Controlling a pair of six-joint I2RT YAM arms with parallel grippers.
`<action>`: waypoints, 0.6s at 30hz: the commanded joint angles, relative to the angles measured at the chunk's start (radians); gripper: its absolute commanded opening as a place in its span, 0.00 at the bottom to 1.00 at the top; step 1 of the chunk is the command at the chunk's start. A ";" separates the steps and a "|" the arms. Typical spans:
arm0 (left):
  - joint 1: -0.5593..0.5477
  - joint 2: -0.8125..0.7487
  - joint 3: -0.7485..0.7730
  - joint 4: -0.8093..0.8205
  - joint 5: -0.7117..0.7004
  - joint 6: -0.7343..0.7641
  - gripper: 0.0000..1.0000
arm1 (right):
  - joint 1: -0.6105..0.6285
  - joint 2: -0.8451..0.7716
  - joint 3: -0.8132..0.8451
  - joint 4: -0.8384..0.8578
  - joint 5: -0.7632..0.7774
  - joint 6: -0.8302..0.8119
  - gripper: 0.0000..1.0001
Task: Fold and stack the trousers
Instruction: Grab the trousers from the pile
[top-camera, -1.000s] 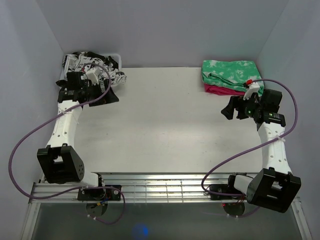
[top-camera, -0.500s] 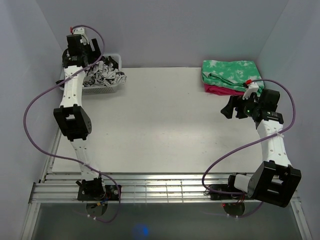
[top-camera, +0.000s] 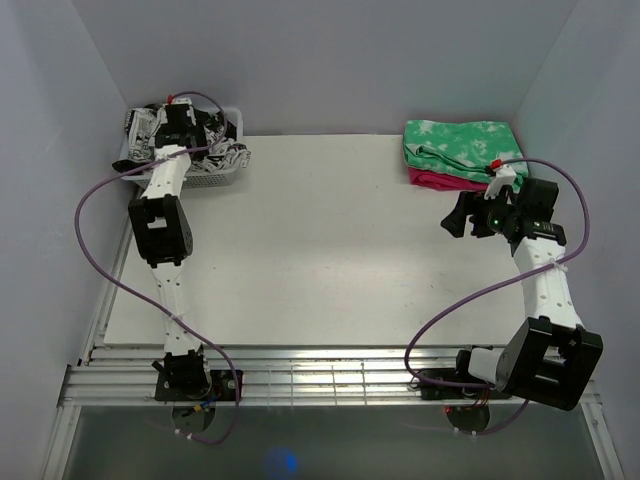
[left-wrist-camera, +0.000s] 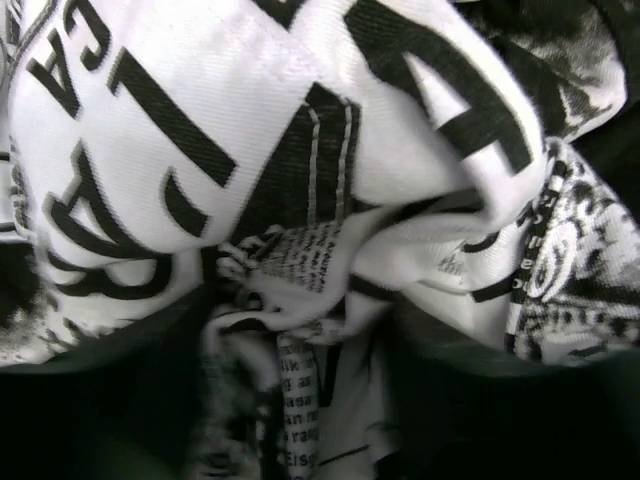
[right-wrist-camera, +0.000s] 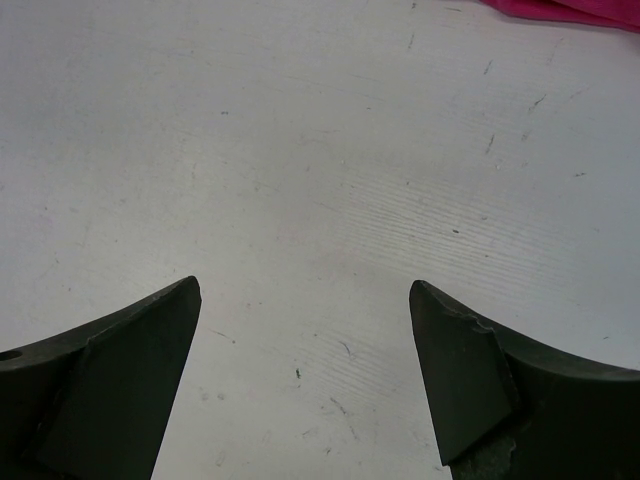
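Left hand (top-camera: 182, 118), grip unclear, sits against trousers (left-wrist-camera: 300, 150) printed with bold black "A".

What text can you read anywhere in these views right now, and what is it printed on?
"A": one large black headline letter, tilted, on the trousers in the left wrist view.
Other headline letters there: cut off by folds, no whole word reads.
Small column print on the trousers: only fragments read, such as "asa".
Top and right wrist views: no readable text.
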 joint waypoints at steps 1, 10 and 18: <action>0.016 0.021 0.015 -0.019 -0.007 0.042 0.62 | 0.002 0.010 0.044 0.016 -0.023 0.002 0.90; 0.018 -0.186 0.123 0.016 0.280 0.026 0.00 | 0.002 -0.016 0.066 0.021 -0.034 0.001 0.90; 0.014 -0.514 0.014 0.137 0.606 -0.092 0.00 | 0.002 -0.029 0.082 0.024 -0.052 -0.002 0.90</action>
